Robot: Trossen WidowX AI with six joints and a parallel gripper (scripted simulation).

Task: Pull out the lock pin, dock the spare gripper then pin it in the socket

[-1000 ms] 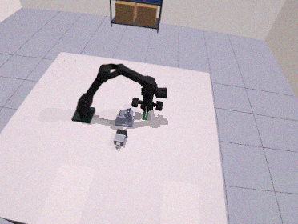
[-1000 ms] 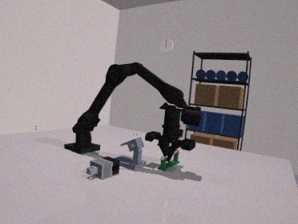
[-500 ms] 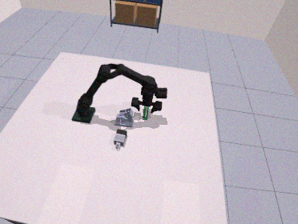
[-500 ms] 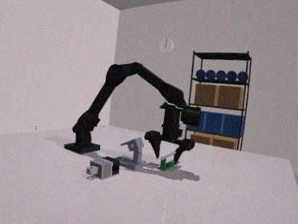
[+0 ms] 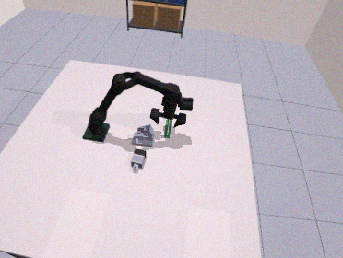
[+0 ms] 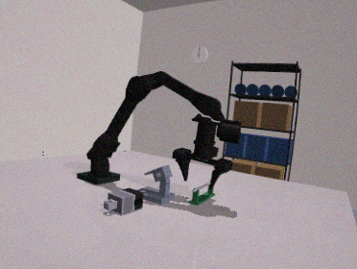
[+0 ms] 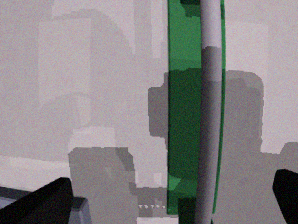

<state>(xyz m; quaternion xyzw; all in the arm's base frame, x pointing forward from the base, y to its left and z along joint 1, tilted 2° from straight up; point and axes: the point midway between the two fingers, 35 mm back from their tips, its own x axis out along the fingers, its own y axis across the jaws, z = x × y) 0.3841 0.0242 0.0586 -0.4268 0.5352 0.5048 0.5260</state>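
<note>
The grey mount (image 5: 144, 139) (image 6: 165, 186) stands on the table with its tilted socket head up; no pin shows through it, though the bore is too small to see clearly. The grey lock pin (image 6: 202, 186) (image 7: 211, 100) lies lengthwise along the top of a green rack (image 5: 167, 136) (image 6: 202, 198) (image 7: 184, 110). My gripper (image 5: 167, 123) (image 6: 199, 184) (image 7: 178, 187) is wide open above the rack, its fingers on either side of the pin, holding nothing. The spare gripper (image 5: 138, 158) (image 6: 126, 202), a grey block with a black end, lies on the table apart from the mount.
The mount stands between the arm's green base (image 5: 96, 133) (image 6: 98, 178) and the rack, close to my gripper's left finger in the wrist view. The spare gripper is on the near side of the mount. A shelf unit (image 6: 263, 97) stands beyond the table.
</note>
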